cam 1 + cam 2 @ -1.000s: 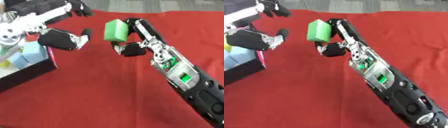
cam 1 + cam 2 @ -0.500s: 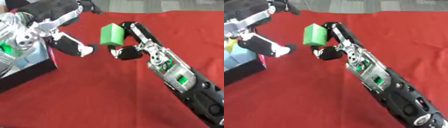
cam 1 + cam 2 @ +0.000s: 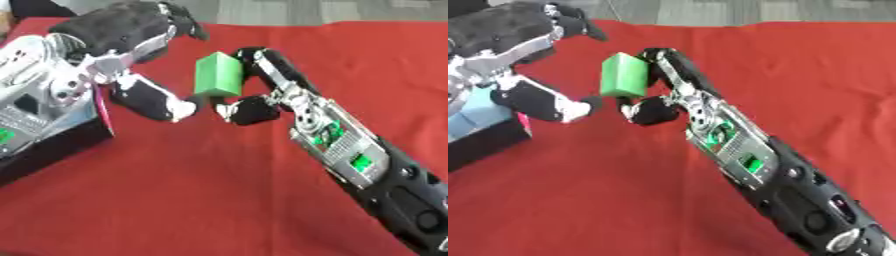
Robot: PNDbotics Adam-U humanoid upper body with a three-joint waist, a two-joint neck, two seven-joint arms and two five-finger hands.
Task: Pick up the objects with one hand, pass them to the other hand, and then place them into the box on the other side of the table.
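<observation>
Right hand (image 3: 258, 92): fingers and thumb curled round the green block (image 3: 217, 75), holding it upright above the desk.
Green block: near the picture's centre, toward 11 o'clock; pinched between the right hand's fingers at its 3 o'clock side and the thumb below.
Left hand (image 3: 149, 95): at 9 o'clock of the block, fingers spread and relaxed, thumb tip just beside the block's lower edge; contact cannot be told.
Box (image 3: 52, 145): black, at the 9 o'clock edge.
Desk (image 3: 192, 200): covered in red cloth.

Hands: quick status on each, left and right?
Left hand: open, reaching beside the green block.
Right hand: shut on the green block.
</observation>
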